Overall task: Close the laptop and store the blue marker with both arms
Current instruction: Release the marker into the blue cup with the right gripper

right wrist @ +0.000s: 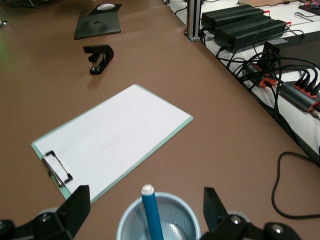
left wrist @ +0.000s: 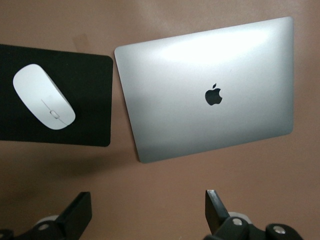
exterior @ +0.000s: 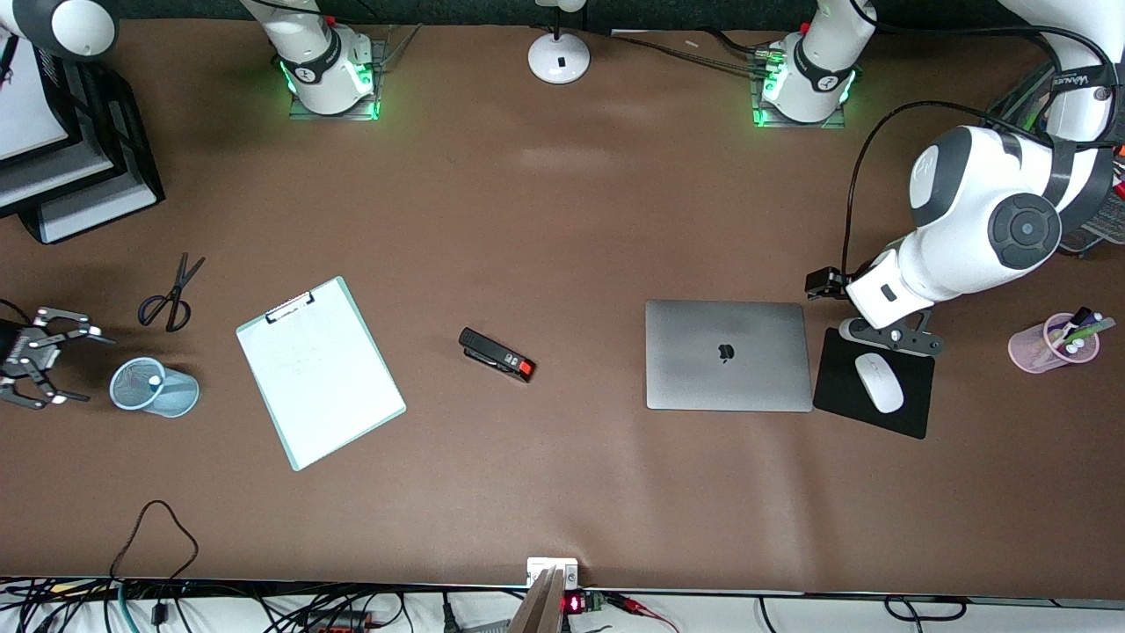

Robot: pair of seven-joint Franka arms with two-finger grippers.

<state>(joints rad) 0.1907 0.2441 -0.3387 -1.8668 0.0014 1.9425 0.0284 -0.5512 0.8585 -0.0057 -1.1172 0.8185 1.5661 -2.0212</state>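
Already the blue marker (right wrist: 151, 212) stands in the blue mesh cup (exterior: 155, 388), the right gripper (exterior: 31, 356) spread wide beside it; a careless withdrawal could tip the cup. Farther up, the laptop (exterior: 727, 354) lies shut beside the black mouse pad (exterior: 914, 413), and the left gripper (left wrist: 147, 212), fingers apart over the table just by the lid's edge, could clip it on descending.

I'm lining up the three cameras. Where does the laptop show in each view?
Front view: the laptop, closed, lies beside the black mouse pad.
Left wrist view: it fills the upper part of the frame.
Right wrist view: small and dark near the top edge.
Shared landmark: the white mouse.
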